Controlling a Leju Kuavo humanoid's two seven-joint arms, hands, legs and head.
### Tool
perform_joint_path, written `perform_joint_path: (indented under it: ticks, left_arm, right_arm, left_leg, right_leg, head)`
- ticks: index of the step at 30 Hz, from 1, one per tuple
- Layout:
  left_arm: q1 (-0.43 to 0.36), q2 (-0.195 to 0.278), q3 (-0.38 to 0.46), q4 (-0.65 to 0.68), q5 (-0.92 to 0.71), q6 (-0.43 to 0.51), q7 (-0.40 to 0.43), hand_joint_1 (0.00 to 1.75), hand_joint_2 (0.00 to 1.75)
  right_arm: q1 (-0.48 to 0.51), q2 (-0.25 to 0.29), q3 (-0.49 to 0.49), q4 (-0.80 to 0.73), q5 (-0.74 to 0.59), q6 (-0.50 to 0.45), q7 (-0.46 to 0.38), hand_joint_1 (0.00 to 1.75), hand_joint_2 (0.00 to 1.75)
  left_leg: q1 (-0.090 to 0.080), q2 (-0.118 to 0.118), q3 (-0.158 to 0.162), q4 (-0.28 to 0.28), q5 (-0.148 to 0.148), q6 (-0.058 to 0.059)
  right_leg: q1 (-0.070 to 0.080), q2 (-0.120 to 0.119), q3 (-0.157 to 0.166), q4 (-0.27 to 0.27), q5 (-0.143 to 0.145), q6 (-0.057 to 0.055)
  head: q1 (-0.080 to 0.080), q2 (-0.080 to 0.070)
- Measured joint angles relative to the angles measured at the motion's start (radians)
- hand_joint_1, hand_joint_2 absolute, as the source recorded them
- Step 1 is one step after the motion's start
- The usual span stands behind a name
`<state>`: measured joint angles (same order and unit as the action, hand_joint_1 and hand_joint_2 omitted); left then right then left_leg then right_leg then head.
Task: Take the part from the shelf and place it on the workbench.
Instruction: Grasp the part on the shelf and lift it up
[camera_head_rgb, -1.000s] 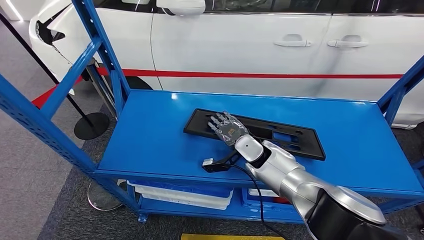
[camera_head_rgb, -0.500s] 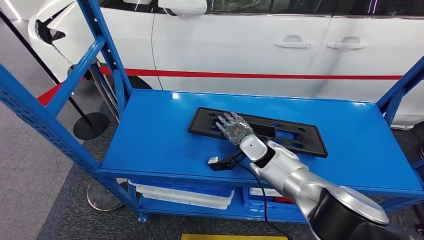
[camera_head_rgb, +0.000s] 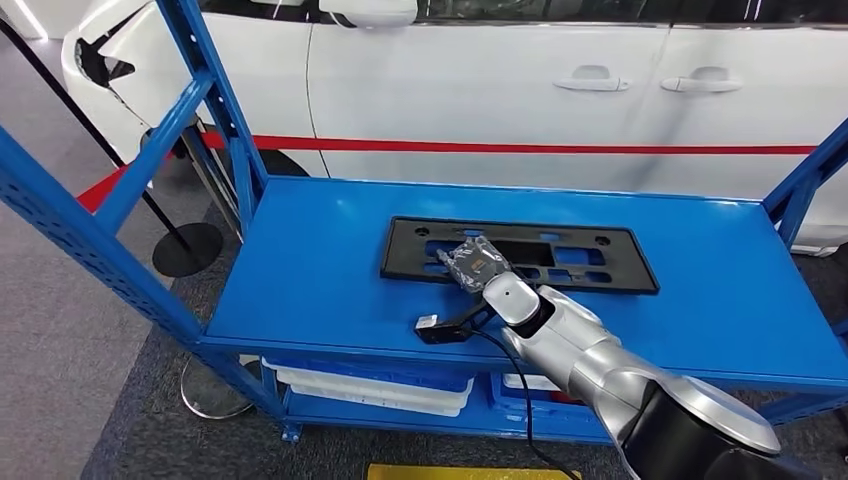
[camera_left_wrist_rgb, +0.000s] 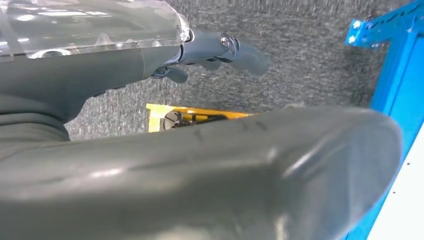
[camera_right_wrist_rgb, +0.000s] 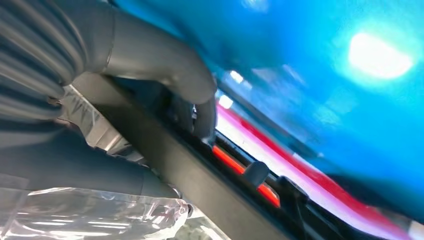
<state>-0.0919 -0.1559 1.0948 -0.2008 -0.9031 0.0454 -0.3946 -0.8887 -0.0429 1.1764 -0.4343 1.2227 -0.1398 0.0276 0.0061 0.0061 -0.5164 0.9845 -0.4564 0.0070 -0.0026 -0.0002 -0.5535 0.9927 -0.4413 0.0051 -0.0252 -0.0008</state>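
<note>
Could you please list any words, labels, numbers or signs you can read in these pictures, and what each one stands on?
None can be read.
The right hand, curled on the black part, bears small coloured marks on its back: too small to read.
The car behind the shelf carries a red stripe and no lettering in view.

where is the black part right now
In the head view the black part is held tilted up off the blue shelf, right of centre, with the right hand gripping its near edge.

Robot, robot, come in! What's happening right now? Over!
Right robot hand gripping flat black plastic part at its near edge. Part held tilted up off blue metal shelf. Left robot hand hanging empty. Nothing blocking.
</note>
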Motion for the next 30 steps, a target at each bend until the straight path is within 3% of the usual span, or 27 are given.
perform_joint_path:
  ticks: [3, 5, 7, 8, 9, 10, 12, 14, 15, 17, 20, 21, 30]
  left_arm:
    - [0.001, 0.0, 0.0, 0.0, -0.001, -0.003, -0.005, 0.0, 0.0]
    - [0.001, 0.0, 0.0, 0.0, -0.001, -0.004, -0.006, 0.0, 0.0]
    - [0.002, 0.0, 0.0, 0.0, -0.001, -0.005, -0.006, 0.0, 0.0]
    - [0.003, 0.0, 0.0, 0.0, -0.001, -0.007, -0.006, 0.0, 0.0]
    - [0.005, 0.0, 0.0, 0.0, -0.002, -0.009, -0.005, 0.0, 0.0]
    - [0.006, 0.0, 0.0, 0.0, -0.003, -0.011, -0.005, 0.0, 0.0]
    - [0.006, 0.0, 0.0, 0.0, -0.006, -0.015, -0.004, 0.0, 0.0]
    - [0.005, 0.0, 0.0, 0.0, -0.01, -0.016, -0.002, 0.0, 0.0]
    - [0.005, -0.001, 0.0, 0.0, -0.01, -0.017, 0.0, 0.0, 0.0]
    - [0.005, -0.003, 0.0, 0.0, -0.012, -0.017, 0.003, 0.0, 0.0]
    - [0.002, -0.009, -0.001, 0.0, -0.017, -0.017, 0.004, 0.0, 0.0]
    - [0.001, -0.011, -0.001, 0.0, -0.02, -0.017, 0.004, 0.0, 0.0]
    - [0.001, -0.015, -0.007, 0.0, -0.033, -0.023, 0.0, 0.0, 0.0]
  right_arm:
    - [0.005, -0.003, -0.001, -0.006, -0.004, -0.004, -0.006, 1.75, 1.75]
    - [0.009, -0.003, -0.001, -0.011, -0.007, -0.005, -0.011, 1.75, 1.75]
    - [0.015, -0.004, -0.003, -0.014, -0.01, -0.006, -0.013, 1.75, 1.75]
    - [0.018, -0.004, -0.005, -0.016, -0.011, -0.007, -0.013, 1.75, 1.75]
    - [0.02, -0.004, -0.006, -0.018, -0.011, -0.01, -0.013, 1.75, 1.75]
    - [0.022, -0.005, -0.008, -0.019, -0.012, -0.013, -0.013, 1.75, 1.75]
    - [0.027, -0.006, -0.012, -0.023, -0.012, -0.021, -0.009, 1.75, 1.75]
    - [0.032, -0.009, -0.015, -0.028, -0.012, -0.04, 0.002, 1.75, 1.75]
    - [0.035, -0.011, -0.016, -0.03, -0.013, -0.054, 0.01, 1.75, 1.75]
    - [0.042, -0.015, -0.019, -0.035, -0.013, -0.084, 0.024, 1.75, 1.75]
    - [0.061, -0.021, -0.031, -0.038, -0.012, -0.121, 0.04, 1.75, 1.75]
    - [0.068, -0.023, -0.035, -0.038, -0.012, -0.132, 0.046, 1.75, 1.75]
    - [0.094, -0.034, -0.062, -0.042, -0.011, -0.161, 0.052, 1.75, 1.75]
  left_leg:
    - [0.002, -0.002, -0.006, 0.014, -0.013, -0.016]
    - [0.004, -0.002, -0.05, 0.106, -0.066, -0.025]
    - [0.006, -0.002, -0.118, 0.243, -0.124, -0.031]
    - [0.006, -0.002, -0.14, 0.283, -0.131, -0.034]
    - [0.007, -0.002, -0.145, 0.287, -0.118, -0.034]
    - [0.007, -0.002, -0.133, 0.255, -0.089, -0.034]
    - [0.007, -0.001, -0.075, 0.121, -0.016, -0.029]
    - [0.005, 0.0, -0.033, 0.025, 0.014, -0.018]
    - [0.003, 0.0, -0.027, 0.01, 0.012, -0.012]
    - [0.002, 0.0, -0.022, 0.0, 0.015, -0.004]
    - [0.002, -0.001, -0.014, -0.016, 0.024, -0.004]
    - [0.001, -0.001, -0.014, -0.016, 0.024, -0.003]
    - [-0.004, 0.001, -0.013, -0.012, 0.02, 0.007]
  right_leg:
    - [-0.006, -0.002, 0.001, -0.008, 0.007, -0.015]
    - [-0.01, -0.005, 0.002, -0.012, 0.011, -0.025]
    - [-0.009, -0.007, 0.001, -0.012, 0.01, -0.029]
    - [-0.009, -0.007, 0.001, -0.012, 0.009, -0.03]
    - [-0.009, -0.007, 0.002, -0.011, 0.008, -0.029]
    - [-0.009, -0.006, 0.004, -0.011, 0.007, -0.028]
    - [-0.008, -0.005, 0.007, -0.007, 0.002, -0.023]
    - [-0.003, -0.003, 0.006, -0.003, -0.002, -0.013]
    - [-0.001, -0.002, 0.006, -0.002, -0.003, -0.008]
    - [-0.001, -0.002, 0.01, -0.01, -0.001, -0.002]
    - [0.0, -0.003, 0.017, -0.022, 0.001, -0.039]
    - [0.0, -0.003, 0.017, -0.024, 0.003, -0.045]
    - [-0.006, 0.0, 0.022, -0.032, 0.008, 0.004]
  head:
    - [-0.001, 0.0]
    - [-0.003, 0.0]
    - [-0.004, 0.0]
    - [-0.004, 0.0]
    - [-0.004, 0.0]
    - [-0.004, 0.0]
    - [-0.004, 0.0]
    - [-0.003, 0.0]
    - [-0.003, 0.0]
    - [-0.003, 0.0]
    - [0.001, 0.0]
    - [0.003, 0.0]
    - [0.003, 0.0]
